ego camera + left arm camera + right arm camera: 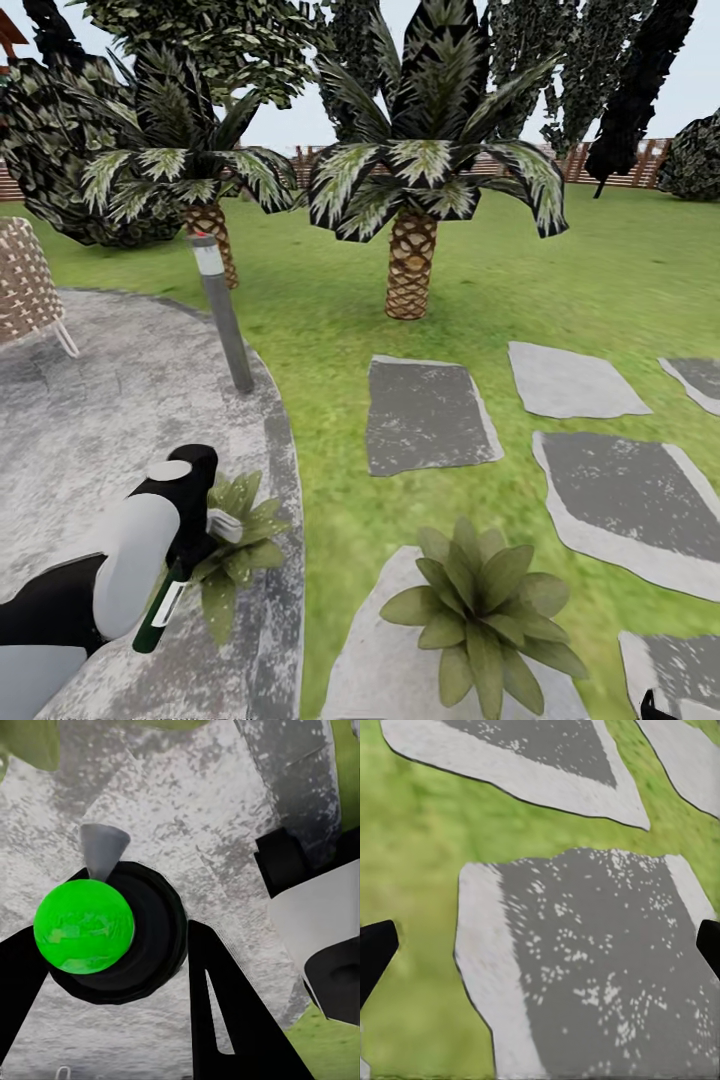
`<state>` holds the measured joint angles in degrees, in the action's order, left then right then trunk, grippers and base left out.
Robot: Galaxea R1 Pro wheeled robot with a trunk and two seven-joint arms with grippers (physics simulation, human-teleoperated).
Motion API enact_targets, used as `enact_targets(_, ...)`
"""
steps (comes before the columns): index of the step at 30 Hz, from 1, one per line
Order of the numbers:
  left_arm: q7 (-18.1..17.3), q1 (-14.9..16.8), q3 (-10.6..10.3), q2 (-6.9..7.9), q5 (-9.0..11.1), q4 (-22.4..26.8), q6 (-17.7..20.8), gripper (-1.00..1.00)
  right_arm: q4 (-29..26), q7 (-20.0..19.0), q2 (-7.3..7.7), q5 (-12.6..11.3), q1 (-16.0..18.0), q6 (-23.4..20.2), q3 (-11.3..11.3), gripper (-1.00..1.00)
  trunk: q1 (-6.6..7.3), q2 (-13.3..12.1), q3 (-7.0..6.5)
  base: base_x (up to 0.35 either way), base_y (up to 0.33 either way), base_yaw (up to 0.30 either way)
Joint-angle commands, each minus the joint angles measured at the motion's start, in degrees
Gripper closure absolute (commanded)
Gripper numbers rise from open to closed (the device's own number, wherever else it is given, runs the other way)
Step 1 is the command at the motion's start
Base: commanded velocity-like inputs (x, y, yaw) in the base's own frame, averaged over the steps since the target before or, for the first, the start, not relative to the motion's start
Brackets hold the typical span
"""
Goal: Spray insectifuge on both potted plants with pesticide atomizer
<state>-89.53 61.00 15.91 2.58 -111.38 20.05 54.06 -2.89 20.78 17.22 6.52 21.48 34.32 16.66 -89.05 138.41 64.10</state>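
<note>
Tilted atomizer beside potted plant

Through the right wrist camera I saw a grey stepping stone lying in the green lawn. Two more stones lay beyond it, apart from it with grass between. The two dark fingertips of my right end effector stood far apart, with nothing between them.

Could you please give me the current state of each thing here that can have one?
pesticide atomizer: held in the left gripper, tilted
left gripper: shut on the atomizer, beside a plant
right gripper: open, over a stepping stone
left potted plant: upright on patio edge
right potted plant: upright on stone
</note>
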Motion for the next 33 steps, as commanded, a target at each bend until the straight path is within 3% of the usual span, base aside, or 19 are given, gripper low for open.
enact_targets(1,-0.5,0.0,0.4,-0.06,-0.6,0.1,0.6,1.0,0.1,0.3,0.01,0.6,0.1,0.1,0.3,-1.0,0.01,0.0,0.05,-0.014,0.305,0.0)
enact_targets(7,-0.5,0.0,0.5,-0.2,-0.6,0.0,0.6,1.0,0.1,0.3,0.01,0.6,0.1,0.1,0.3,-1.0,0.01,0.0,0.05,-0.003,0.311,-0.083)
enact_targets(14,-0.5,0.0,0.8,-0.47,-0.6,0.3,0.7,1.0,0.1,0.3,0.01,0.6,0.1,0.1,0.3,-1.0,0.01,0.0,0.05,0.0,0.038,-0.074)
enact_targets(19,-0.5,0.0,0.9,-2.58,-0.6,5.8,1.3,1.0,0.1,0.3,0.01,0.7,0.1,0.1,0.3,-1.0,0.01,0.0,0.05,0.0,0.001,-0.001)
enact_targets(22,-0.5,0.1,0.8,-3.96,-0.7,6.7,1.4,1.0,0.1,0.3,0.01,0.7,0.1,0.1,0.3,-1.0,0.01,0.0,0.05,0.0,0.0,0.0)
enact_targets(28,-0.5,0.3,0.5,-3.76,-1.0,6.9,1.0,1.0,0.1,0.3,0.01,0.7,0.1,0.1,0.3,-1.0,0.01,0.0,0.05,0.0,0.0,0.0)
enact_targets(33,-0.5,0.4,-3.0,-3.35,-1.9,6.0,0.4,1.0,0.1,0.3,0.01,0.7,0.1,0.1,0.3,-1.0,0.01,0.0,0.05,0.0,0.0,-0.037)
